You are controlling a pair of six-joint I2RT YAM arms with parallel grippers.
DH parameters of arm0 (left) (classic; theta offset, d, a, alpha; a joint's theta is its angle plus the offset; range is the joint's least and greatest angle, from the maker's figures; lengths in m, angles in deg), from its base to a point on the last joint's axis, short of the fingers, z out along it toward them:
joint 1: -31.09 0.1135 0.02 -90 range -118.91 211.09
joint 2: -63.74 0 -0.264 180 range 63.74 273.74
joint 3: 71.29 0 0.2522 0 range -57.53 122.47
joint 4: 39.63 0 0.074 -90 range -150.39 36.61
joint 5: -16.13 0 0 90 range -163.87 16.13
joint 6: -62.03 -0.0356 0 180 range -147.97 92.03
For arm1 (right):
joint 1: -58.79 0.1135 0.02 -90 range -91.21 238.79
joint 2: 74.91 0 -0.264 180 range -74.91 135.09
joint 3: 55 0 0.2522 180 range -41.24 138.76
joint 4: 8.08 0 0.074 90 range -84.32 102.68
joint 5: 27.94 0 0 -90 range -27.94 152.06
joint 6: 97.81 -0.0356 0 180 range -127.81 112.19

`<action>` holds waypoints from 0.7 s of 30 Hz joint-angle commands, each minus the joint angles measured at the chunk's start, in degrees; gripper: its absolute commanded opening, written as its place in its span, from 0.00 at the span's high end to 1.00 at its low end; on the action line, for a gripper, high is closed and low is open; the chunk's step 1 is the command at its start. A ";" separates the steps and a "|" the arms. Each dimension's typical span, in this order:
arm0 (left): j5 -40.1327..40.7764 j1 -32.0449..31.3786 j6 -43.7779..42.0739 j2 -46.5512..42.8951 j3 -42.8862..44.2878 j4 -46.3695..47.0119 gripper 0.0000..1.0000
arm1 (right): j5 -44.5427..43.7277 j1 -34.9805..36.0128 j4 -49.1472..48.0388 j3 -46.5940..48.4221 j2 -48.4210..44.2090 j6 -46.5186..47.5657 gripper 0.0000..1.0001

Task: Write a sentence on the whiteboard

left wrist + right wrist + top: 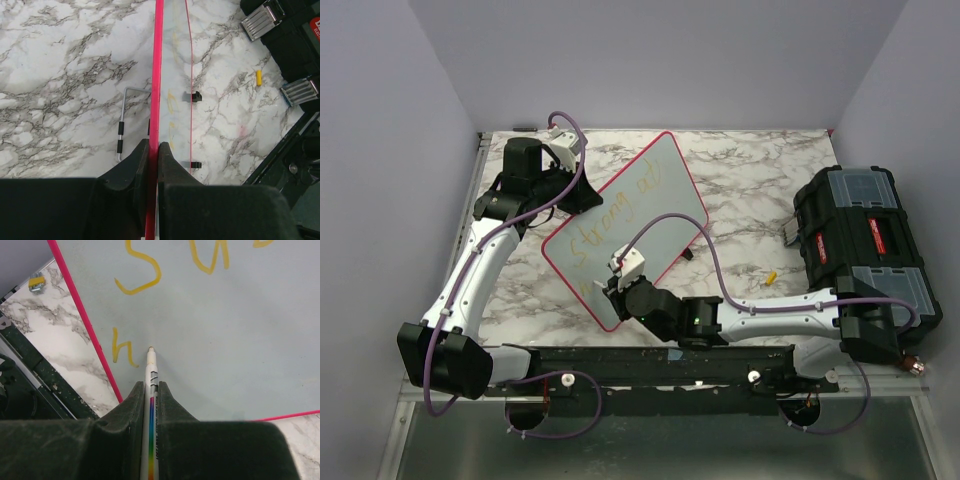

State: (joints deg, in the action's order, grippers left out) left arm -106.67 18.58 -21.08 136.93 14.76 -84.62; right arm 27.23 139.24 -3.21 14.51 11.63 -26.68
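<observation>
The whiteboard (640, 200), pale with a red-pink rim, stands tilted on the marble. My left gripper (578, 190) is shut on its far left rim; the left wrist view shows the jaws (154, 145) pinching the red edge of the whiteboard (175, 60). Yellow-orange handwriting, the sentence (603, 235), runs across the board. My right gripper (151, 385) is shut on a white marker (151, 371) with a rainbow stripe. The marker's tip touches the board just right of a yellow "h" (122, 347), below the first line's letters (140, 272). In the top view the right gripper (610, 290) sits at the board's near corner.
A black toolbox (860, 235) with metal latches stands at the right. A small yellow cap (771, 278) lies on the marble between board and toolbox. A bent metal rod (122, 120) lies behind the board. Purple walls close in the table.
</observation>
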 commanded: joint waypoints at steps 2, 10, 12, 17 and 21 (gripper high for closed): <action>4.11 -0.51 -2.93 0.20 0.65 -1.67 1.00 | -0.44 -1.65 -0.77 0.55 0.39 -0.05 0.99; 4.06 -0.49 -2.94 0.20 0.64 -1.73 1.00 | -0.53 -2.13 -0.27 2.47 0.38 1.30 0.99; 4.05 -0.50 -2.94 0.11 0.66 -1.68 1.00 | -0.92 -2.05 -0.01 3.04 0.38 1.54 0.99; 4.06 -0.50 -2.87 0.11 0.59 -1.67 1.00 | -1.20 -2.05 0.94 4.28 0.56 1.90 0.99; 4.13 -0.49 -2.93 0.02 0.65 -1.73 1.00 | 0.70 -2.05 0.92 4.46 0.67 1.82 0.99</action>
State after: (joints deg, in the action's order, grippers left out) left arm -106.60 18.58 -21.21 136.95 14.76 -84.62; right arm 27.65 137.66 -2.77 17.44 11.61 -25.48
